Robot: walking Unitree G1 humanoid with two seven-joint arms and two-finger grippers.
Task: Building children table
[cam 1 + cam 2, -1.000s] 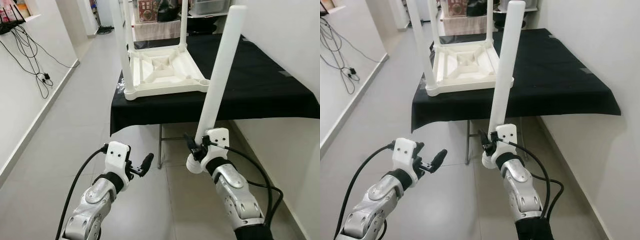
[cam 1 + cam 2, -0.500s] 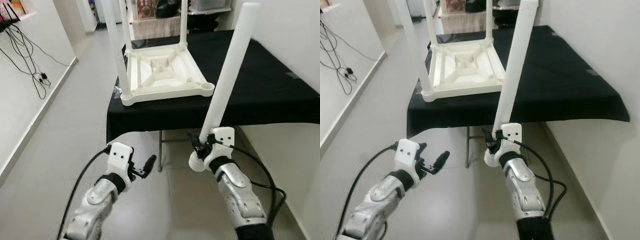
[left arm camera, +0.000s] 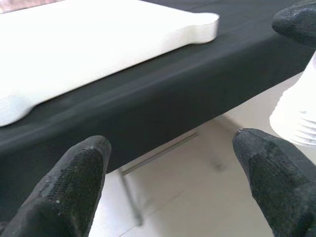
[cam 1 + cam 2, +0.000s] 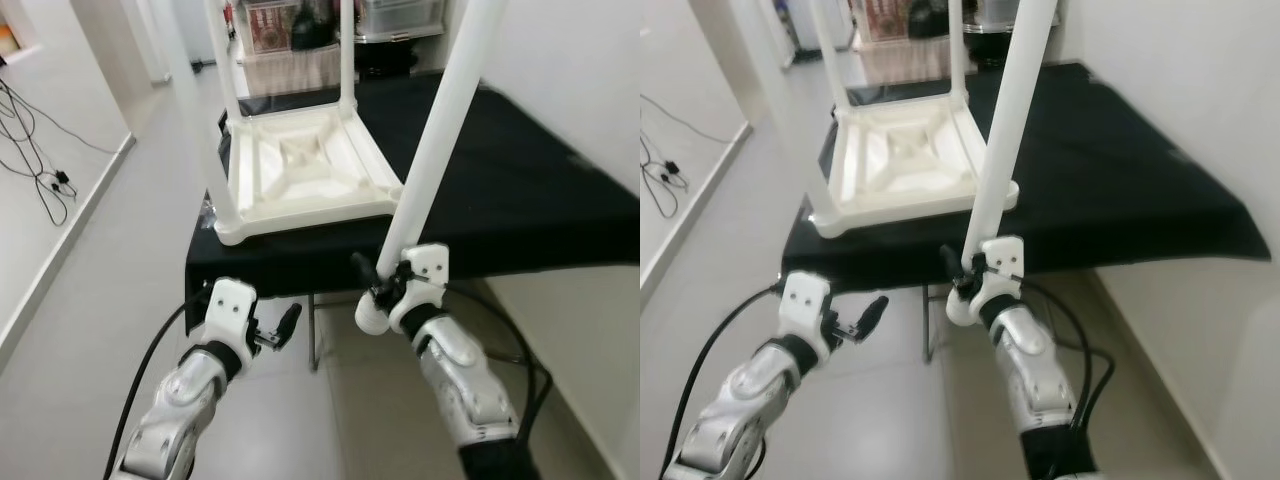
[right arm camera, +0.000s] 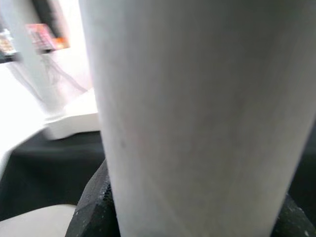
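- My right gripper point(image 4: 385, 290) is clamped on the loose table leg point(image 4: 440, 125), which rises tilted from it.
- Ahead of both grippers, the upturned tabletop point(image 4: 300, 175) lies on the cloth-covered table point(image 4: 520, 190).
- My left gripper point(image 4: 282, 330), fingers apart, sits left of the right one, short of the table's front edge.

From where I stand, the tiled floor point(image 4: 90, 300) on the robot's left is open, bounded by the white wall point(image 4: 30, 150) with loose cables point(image 4: 45, 180) hanging near its foot. Straight ahead the black-draped table point(image 4: 520, 190) blocks the way, the upturned white table top point(image 4: 300, 170) with its upright legs point(image 4: 190, 100) filling its near left corner, while the cloth to the right lies bare. A gap runs before the table edge, where the left gripper point(image 4: 275, 335) hangs with fingers spread, and the long white leg point(image 4: 440, 120) clamped by the right gripper point(image 4: 385, 290) slants up across the table's front edge beside the right-hand wall point(image 4: 590, 90).
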